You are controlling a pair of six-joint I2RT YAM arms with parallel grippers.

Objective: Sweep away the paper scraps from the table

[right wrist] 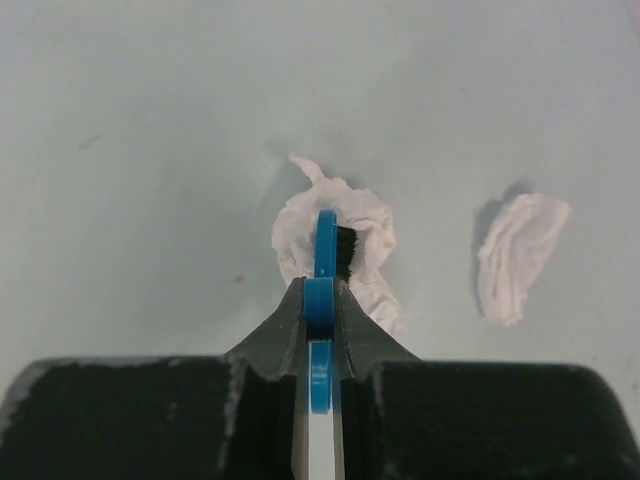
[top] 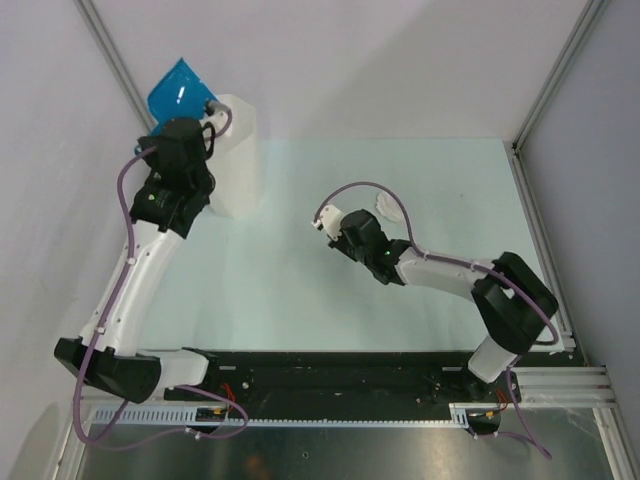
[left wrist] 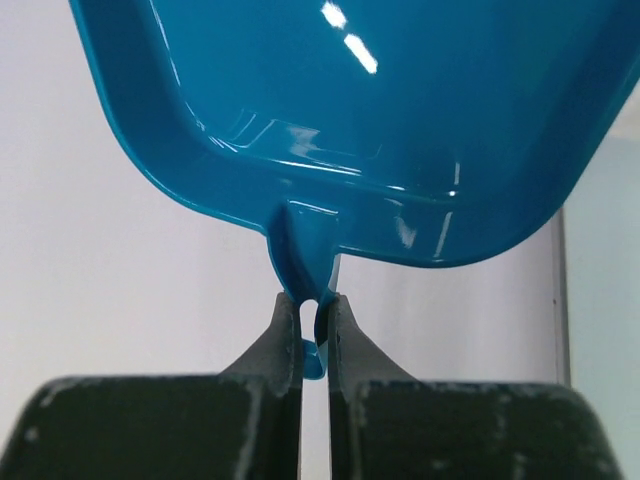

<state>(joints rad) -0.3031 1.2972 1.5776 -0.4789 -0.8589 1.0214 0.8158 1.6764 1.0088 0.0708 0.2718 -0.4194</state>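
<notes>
Paper scraps (right wrist: 298,228) (small crumpled white wads) seem light, soft; we nudge at base. Right gripper (right wrist: 320,296) pinches blue brush (right wrist: 326,238), left gripper (left wrist: 313,318) blue plastic dustpan (left wrist: 350,120).

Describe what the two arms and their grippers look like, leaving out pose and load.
Both the left arm and right arm have white links between chunky black joint housings, and a purple cable loops along each. The left gripper and right gripper are matte black, with two fingers tapering to narrow tips from a wide block body.
</notes>
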